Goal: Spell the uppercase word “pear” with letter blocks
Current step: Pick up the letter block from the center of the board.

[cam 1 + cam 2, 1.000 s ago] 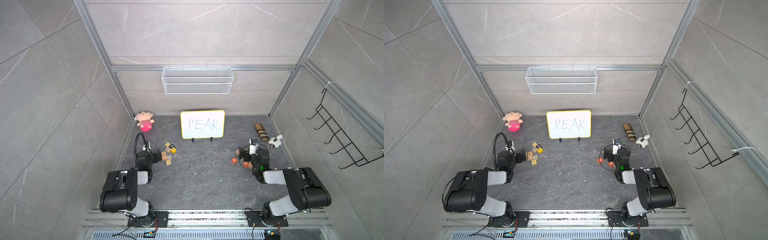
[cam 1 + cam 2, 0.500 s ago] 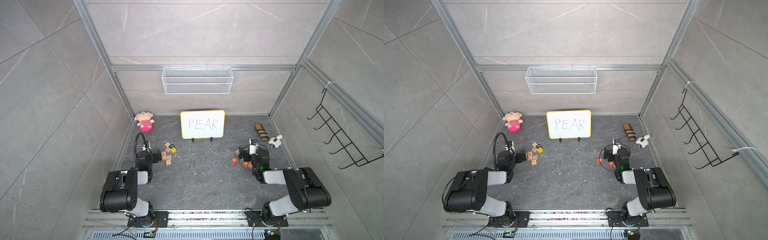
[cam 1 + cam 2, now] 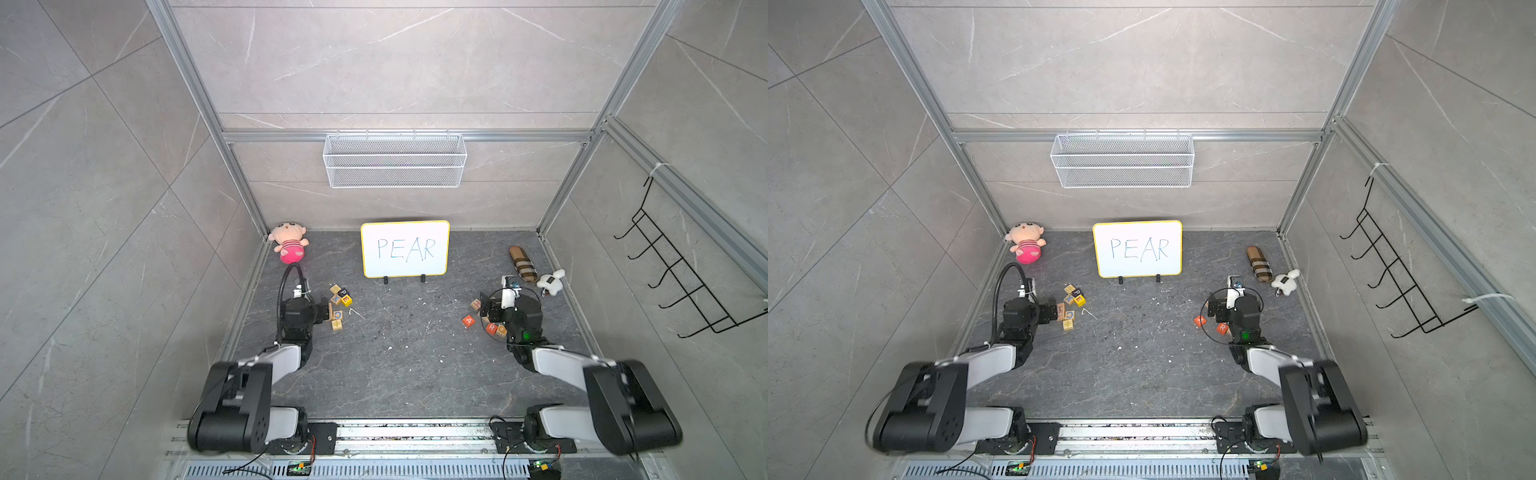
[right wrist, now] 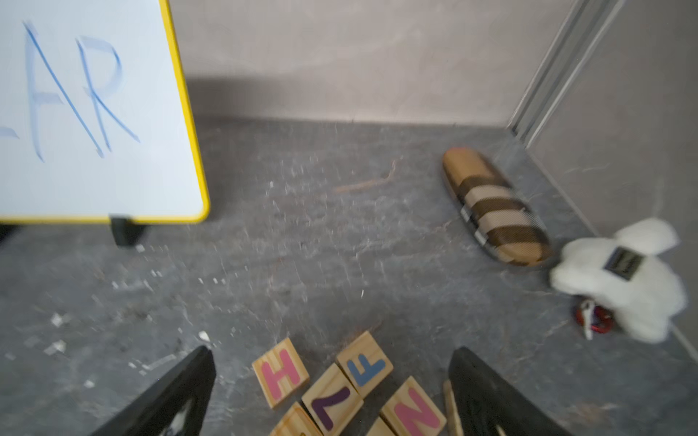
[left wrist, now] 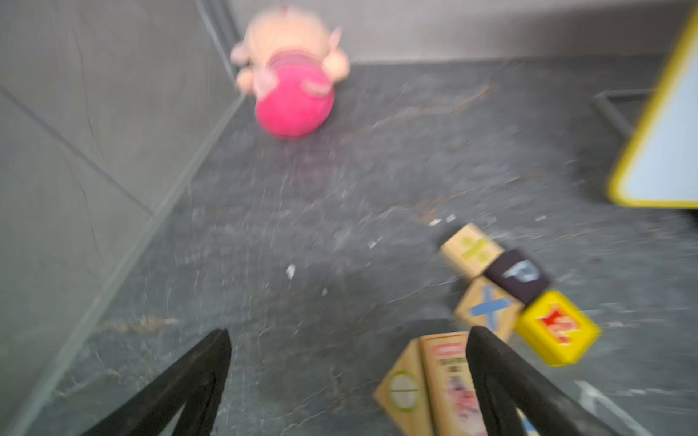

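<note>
Both arms in the top views have moved since the earlier frames, the grippers rising a little, but every block sits where it did. The word is not yet begun, so the step in hand looks like the first pick. The left gripper [image 5: 347, 339] hangs low with its fingers spread wide and nothing between them. The right gripper [image 4: 332, 351] is spread just as wide over a cluster of tan blocks [image 4: 328, 392], gripping none. The black P block [image 3: 343, 292] and yellow E block [image 3: 346, 300] lie touching in front of the whiteboard [image 3: 405, 249], near its left corner. Both sit just past the outer side of one left finger, outside the gap. The orange A block [image 3: 468, 321] and R block [image 3: 491, 328] lie farther from the whiteboard, off its right corner. A sits beside the right gripper and R close under that arm's wrist; neither shows in the right wrist view. The next move probably calls for the left gripper to shift toward the whiteboard and straddle the P block cleanly, since tan blocks and the E block crowd it, then set it on the bare floor [image 3: 399, 332] in front of the whiteboard.
</note>
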Motion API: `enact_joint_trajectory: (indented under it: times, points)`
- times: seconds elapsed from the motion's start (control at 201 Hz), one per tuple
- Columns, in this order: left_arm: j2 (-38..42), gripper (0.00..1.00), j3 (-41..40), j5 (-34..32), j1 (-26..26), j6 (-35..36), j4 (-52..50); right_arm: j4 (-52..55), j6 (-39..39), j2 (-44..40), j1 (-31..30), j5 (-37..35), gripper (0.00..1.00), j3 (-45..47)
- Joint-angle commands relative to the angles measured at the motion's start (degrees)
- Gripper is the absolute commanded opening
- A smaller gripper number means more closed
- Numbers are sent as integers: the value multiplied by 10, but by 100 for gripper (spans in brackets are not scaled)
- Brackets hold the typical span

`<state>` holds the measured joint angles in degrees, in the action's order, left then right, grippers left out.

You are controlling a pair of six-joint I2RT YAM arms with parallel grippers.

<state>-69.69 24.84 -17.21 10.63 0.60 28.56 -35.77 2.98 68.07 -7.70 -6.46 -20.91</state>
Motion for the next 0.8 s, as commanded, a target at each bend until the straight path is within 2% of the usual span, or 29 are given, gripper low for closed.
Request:
enact_joint_trajectory:
  times: [0.0,0.065,0.149,0.214,0.269,0.373,0.473,0.593,0.687,0.792]
  points:
    - [142,100,138,-54,68,-17,-160,186,141,-124,-2,-26,99,-85]
    - [156,99,237,2,76,-47,-273,310,170,-124,-3,57,99,-184]
    - [120,96,356,43,76,-76,-403,426,163,-64,-15,188,99,-309]
    - [63,92,432,52,76,-85,-494,490,147,-9,-50,215,95,-389]
    - [7,86,486,57,76,-93,-560,530,120,37,-91,197,92,-440]
    - [-71,87,524,93,74,-111,-600,595,64,102,-179,85,89,-517]
    - [-123,91,536,141,60,-141,-612,612,25,127,-239,-8,90,-544]
    - [-160,89,521,204,22,-168,-599,620,4,135,-266,-46,90,-548]
    - [-186,86,535,188,16,-169,-633,625,0,131,-273,-65,90,-540]
    - [-217,77,549,187,15,-169,-680,621,-1,122,-274,-75,90,-525]
